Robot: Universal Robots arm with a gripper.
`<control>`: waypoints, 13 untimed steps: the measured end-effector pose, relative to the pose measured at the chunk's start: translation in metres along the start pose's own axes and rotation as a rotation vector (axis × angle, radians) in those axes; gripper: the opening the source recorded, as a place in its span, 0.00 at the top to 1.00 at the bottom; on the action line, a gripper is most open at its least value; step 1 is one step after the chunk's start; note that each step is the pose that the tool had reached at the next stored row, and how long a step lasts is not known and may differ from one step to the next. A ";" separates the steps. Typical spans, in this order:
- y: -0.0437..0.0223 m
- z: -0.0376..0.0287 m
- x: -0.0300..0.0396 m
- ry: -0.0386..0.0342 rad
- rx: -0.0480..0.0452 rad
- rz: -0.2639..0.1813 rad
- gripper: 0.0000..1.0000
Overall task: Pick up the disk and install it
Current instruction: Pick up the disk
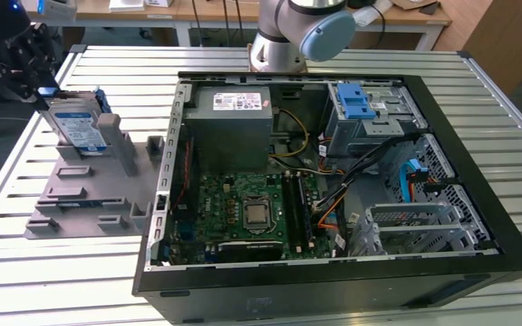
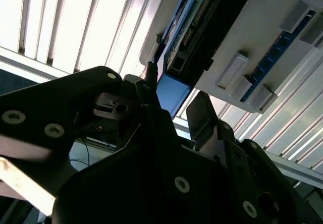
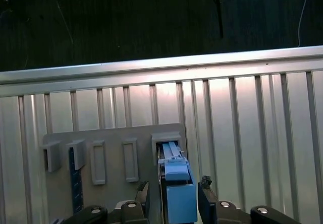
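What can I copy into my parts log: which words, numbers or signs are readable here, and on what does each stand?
White-and-blue label on the flat silver hard drive: print too small to read.
White sticker on the large grey metal box: print too small to read.
Green circuit board: markings too small to read.
No text can be read anywhere else.
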State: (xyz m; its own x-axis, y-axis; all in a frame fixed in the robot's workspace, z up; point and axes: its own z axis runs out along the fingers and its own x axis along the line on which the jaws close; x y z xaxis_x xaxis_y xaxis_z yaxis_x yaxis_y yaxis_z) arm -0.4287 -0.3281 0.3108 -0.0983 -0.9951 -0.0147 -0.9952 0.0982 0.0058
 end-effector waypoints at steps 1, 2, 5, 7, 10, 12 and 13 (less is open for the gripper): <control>0.0002 0.0007 -0.0001 0.0000 0.0001 0.000 0.49; 0.0003 0.0013 -0.0003 0.0000 0.0000 0.000 0.49; 0.0005 0.0037 -0.0008 0.0000 0.0000 0.000 0.58; 0.0007 0.0055 -0.0011 0.0000 0.0000 0.000 0.58; 0.0007 0.0067 -0.0012 0.0001 -0.0002 0.000 0.58; 0.0008 0.0068 -0.0012 0.0001 -0.0002 0.000 0.58; 0.0007 0.0070 -0.0012 0.0000 0.0000 0.000 0.58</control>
State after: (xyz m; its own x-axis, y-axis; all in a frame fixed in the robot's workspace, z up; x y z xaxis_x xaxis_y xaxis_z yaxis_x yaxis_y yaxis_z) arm -0.4294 -0.3267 0.3039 -0.0982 -0.9951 -0.0147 -0.9952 0.0981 0.0057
